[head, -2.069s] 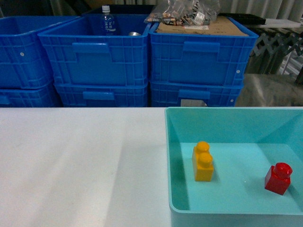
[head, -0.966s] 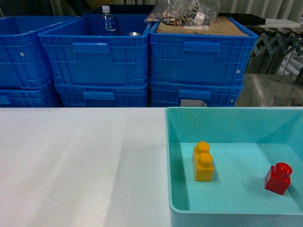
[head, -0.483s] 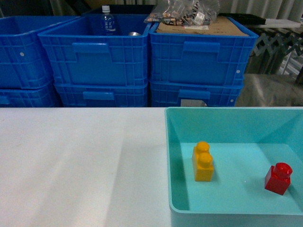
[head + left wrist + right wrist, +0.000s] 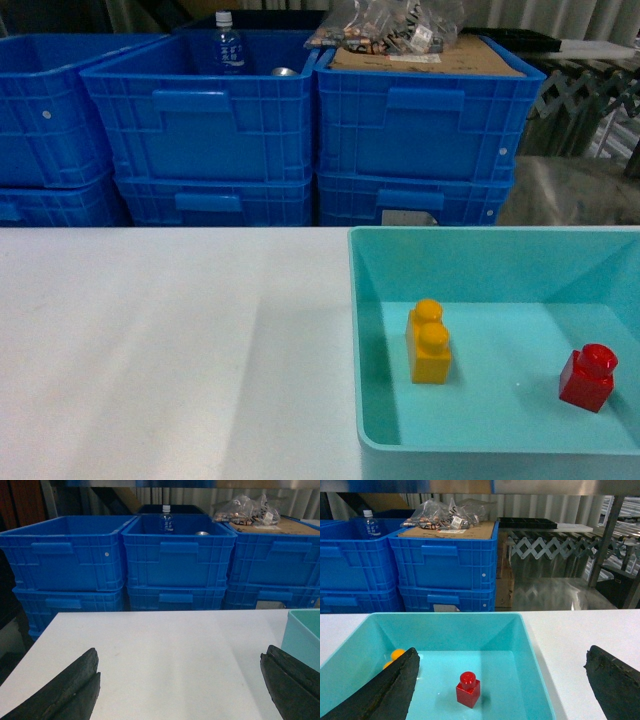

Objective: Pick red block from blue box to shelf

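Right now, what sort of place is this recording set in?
Probably a warehouse or storeroom workbench: stacked dark blue ribbed crates behind a white table, a folding metal conveyor, and steel racking.

A pale blue box (image 4: 372,440) sits at the lower right on a white table (image 4: 170,350). Inside, the red block (image 4: 587,377) stands upright near the right edge, well apart from an orange-yellow brick (image 4: 429,342) further left. Dark blue crates (image 4: 300,120) are stacked across the top, one holding a water bottle (image 4: 227,43).
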{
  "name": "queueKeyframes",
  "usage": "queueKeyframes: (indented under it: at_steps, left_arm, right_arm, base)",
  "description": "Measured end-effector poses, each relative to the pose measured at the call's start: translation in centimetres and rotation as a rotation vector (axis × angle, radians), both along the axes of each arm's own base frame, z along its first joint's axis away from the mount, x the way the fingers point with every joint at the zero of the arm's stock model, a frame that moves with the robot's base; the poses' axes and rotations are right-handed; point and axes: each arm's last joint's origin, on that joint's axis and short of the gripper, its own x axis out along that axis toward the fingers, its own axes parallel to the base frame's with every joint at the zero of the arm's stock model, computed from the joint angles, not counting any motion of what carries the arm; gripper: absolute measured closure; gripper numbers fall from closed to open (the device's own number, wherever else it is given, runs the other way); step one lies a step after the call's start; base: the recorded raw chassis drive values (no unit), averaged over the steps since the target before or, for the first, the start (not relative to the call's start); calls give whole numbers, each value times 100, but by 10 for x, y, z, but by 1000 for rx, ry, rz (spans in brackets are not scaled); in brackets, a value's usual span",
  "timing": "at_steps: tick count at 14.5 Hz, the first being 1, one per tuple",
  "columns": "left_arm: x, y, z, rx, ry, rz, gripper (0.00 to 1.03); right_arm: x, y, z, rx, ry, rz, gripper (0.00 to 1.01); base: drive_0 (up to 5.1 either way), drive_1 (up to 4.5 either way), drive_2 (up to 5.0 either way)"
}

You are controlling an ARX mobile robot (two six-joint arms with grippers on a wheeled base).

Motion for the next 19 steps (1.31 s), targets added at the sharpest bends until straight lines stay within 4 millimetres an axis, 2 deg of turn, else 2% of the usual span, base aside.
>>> queueKeyframes:
  at_steps: [8,9,10,11,13,15,19]
  left_arm:
    - [0,0,0,0,0,0,5]
    - [0,0,0,0,0,0,5]
    - [0,0,0,0,0,-1,5]
    - [0,0,0,0,0,1,5]
    - [0,0,0,0,0,0,5]
    - [0,0,0,0,0,0,5]
    - [0,0,0,0,0,0,5]
  right_arm:
    - [0,0,0,0,0,0,3]
    - [0,0,-2,-8,33,17,3]
    - [3,1,-4,-31,199,121,3]
    - [9,5,-4,-45,283,173,3]
    - [26,14,7,-54,347,243,3]
    - [58,27,12,-33,446,273,3]
    - [133,45,-4,7,623,177,3]
  base:
    - [0,0,0]
    - [0,0,0]
    - [0,0,0]
    - [0,0,0]
    - [0,0,0]
    - [0,0,0]
    - [0,0,0]
